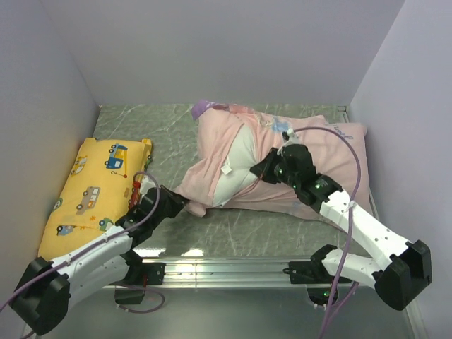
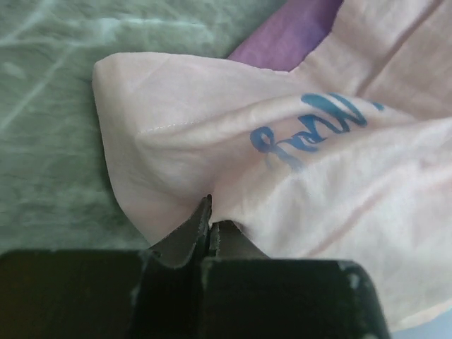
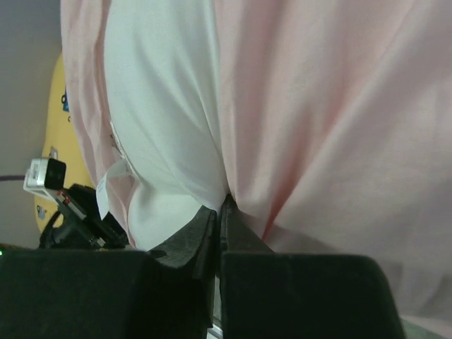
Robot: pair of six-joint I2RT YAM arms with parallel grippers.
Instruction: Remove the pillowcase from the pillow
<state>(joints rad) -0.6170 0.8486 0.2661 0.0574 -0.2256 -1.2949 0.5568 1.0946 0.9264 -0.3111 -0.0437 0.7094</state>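
The pillowcase (image 1: 311,152) lies inside out at centre right, pale pink, with a bit of its purple side (image 1: 205,108) showing at the back. The white pillow (image 1: 240,166) bulges out of its opening. My left gripper (image 1: 188,203) is shut on the near-left corner of the pillowcase (image 2: 176,162), its fingertips (image 2: 205,212) pinching the pink fabric. My right gripper (image 1: 263,169) is shut at the right edge of the opening. In the right wrist view its jaws meet where the pink pillowcase (image 3: 332,120) gathers in creases against the pillow (image 3: 162,106).
A yellow cushion (image 1: 92,191) printed with vehicles lies along the left wall, just left of my left arm. Grey walls close in the left, back and right. A metal rail (image 1: 226,270) runs along the near edge between the arm bases.
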